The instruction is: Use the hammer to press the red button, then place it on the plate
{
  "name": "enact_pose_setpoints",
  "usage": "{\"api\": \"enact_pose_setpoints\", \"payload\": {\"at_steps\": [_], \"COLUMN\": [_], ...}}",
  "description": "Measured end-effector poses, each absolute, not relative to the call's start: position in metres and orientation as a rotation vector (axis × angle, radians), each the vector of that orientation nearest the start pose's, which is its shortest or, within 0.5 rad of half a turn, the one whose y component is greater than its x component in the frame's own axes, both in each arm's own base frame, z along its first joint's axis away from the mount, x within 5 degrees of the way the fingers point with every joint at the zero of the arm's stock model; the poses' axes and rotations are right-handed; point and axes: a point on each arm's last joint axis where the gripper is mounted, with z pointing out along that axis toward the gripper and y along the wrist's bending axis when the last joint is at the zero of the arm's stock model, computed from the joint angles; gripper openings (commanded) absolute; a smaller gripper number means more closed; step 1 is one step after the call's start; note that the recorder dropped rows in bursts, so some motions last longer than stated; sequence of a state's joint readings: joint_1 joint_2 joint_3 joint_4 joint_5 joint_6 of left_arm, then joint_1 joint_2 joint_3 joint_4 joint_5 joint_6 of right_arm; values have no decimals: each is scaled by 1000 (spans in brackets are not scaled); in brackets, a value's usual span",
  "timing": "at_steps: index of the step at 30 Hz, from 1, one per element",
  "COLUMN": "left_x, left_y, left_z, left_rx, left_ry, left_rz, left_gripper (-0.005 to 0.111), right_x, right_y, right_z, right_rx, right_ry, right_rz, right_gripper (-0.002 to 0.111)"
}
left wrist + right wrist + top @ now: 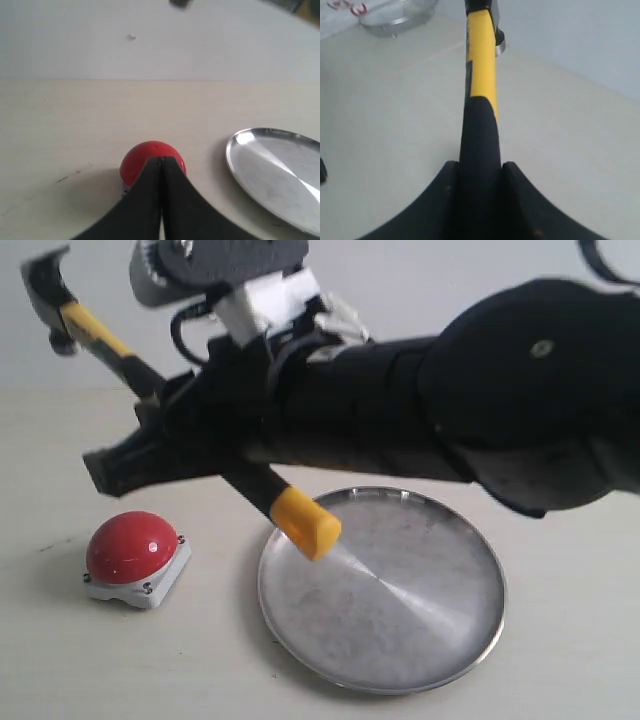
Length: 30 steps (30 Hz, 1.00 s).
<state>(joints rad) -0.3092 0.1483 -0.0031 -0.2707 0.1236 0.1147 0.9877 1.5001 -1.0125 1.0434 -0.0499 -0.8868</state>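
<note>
Claw hammer (100,335): clamped at black grip by right gripper (480,172), aloft above red button (130,545) and steel plate (400,620); press apparently pending, placement outstanding; left gripper (161,162) closed, empty.

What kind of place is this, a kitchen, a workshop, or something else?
Probably a robot test bench: a pale table against a blank wall, a robot arm holding a hammer, and a red button and metal plate set out like props.
</note>
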Motion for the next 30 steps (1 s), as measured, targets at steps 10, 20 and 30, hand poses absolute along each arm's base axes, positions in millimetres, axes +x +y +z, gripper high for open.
{"api": "enact_pose_setpoints", "payload": {"at_steps": [10,20,30], "left_x": [63,63,63], "left_y": [-24,-24,-24], "left_z": [193,193,192], "left_rx": [166,164,166], "left_ry": [1772,1772,1778], "left_rz": [-368,-370,-371], "left_gripper": [0,0,0], "right_x": [198,206,197], "right_y": [299,324,305], "right_z": [269,171,286], "right_rx": [-840,-900,-798], "right_ry": [1939,2248,1931], "right_rz": [702,662,787], "right_gripper": [0,0,0]}}
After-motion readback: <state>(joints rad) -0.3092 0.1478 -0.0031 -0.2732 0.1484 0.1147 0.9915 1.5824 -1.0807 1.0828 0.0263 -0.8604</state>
